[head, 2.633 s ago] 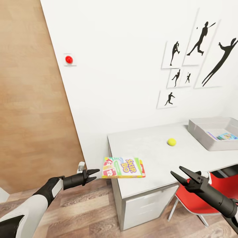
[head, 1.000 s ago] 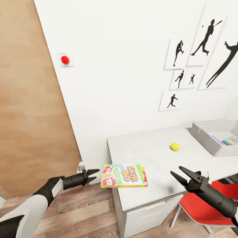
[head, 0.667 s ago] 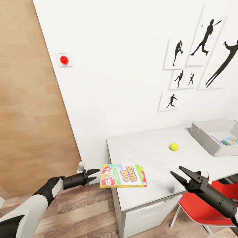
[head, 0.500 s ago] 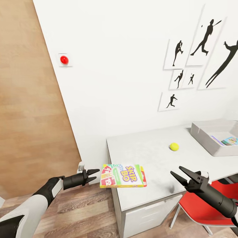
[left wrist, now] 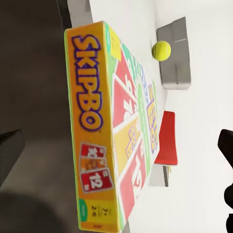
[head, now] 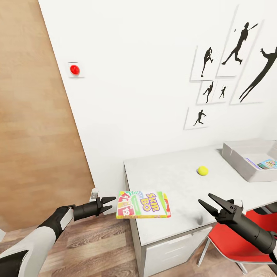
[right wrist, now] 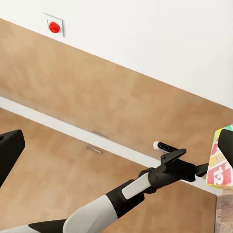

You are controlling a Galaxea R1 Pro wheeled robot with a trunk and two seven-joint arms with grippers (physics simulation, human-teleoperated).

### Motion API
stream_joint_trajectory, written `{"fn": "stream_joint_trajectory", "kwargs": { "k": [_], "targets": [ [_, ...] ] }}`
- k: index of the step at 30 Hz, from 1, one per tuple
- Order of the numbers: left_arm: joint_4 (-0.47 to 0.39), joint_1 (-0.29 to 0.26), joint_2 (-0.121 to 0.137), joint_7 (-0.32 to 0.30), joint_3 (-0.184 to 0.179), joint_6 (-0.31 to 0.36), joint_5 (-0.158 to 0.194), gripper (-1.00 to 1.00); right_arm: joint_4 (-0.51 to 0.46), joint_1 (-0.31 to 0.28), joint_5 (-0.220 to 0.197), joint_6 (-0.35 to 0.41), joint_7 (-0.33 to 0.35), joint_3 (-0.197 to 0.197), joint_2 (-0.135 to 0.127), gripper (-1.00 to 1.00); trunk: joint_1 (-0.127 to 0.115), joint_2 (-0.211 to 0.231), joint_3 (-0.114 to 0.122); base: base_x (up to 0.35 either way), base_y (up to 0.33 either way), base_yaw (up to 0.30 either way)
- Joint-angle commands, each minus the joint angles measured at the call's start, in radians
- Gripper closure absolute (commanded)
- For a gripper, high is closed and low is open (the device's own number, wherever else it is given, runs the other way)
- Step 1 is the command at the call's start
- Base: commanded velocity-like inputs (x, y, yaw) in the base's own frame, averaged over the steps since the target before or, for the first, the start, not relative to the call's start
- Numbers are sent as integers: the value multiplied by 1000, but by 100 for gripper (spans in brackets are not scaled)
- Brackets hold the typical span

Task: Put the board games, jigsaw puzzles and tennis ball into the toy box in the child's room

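Observation:
A long yellow-red-green board game (head: 144, 204) lies flat at the near left corner of the white table (head: 173, 184), its left end jutting past the edge. My left gripper (head: 113, 203) is open, its tips just short of that end; contact cannot be told. In the left wrist view the board game (left wrist: 97, 145) stands close ahead between the fingers. The tennis ball (head: 202, 170) rests mid-table. The grey toy box (head: 240, 159) sits at the right, holding a teal-blue board game (head: 269, 164). My right gripper (head: 205, 198) hovers open over the table's front edge.
A red chair (head: 231, 238) is tucked under the table below my right arm. Pale drawers (head: 173, 246) face me. A wooden door (head: 38, 134) fills the left, a red button (head: 74, 69) is on the white wall, and black silhouette pictures (head: 231, 65) hang above the table.
The whole picture shifted as the camera moved a little nearer the table. In the last half second nothing has moved, and both grippers stay open.

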Motion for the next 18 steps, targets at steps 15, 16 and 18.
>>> {"fn": "stream_joint_trajectory", "kwargs": {
  "k": [15,16,18],
  "targets": [
    [0,-1,0,-1,-1,9,5,-100,0,-1,4,3,6,-1,0,-100,54,-99,-45,0,0,0],
    [0,-1,0,-1,-1,9,5,-100,0,-1,4,3,6,-1,0,-100,54,-99,-45,0,0,0],
    [0,-1,0,-1,-1,9,5,-100,-1,-1,4,3,6,-1,0,-100,54,-99,-45,0,0,0]
  ]
}}
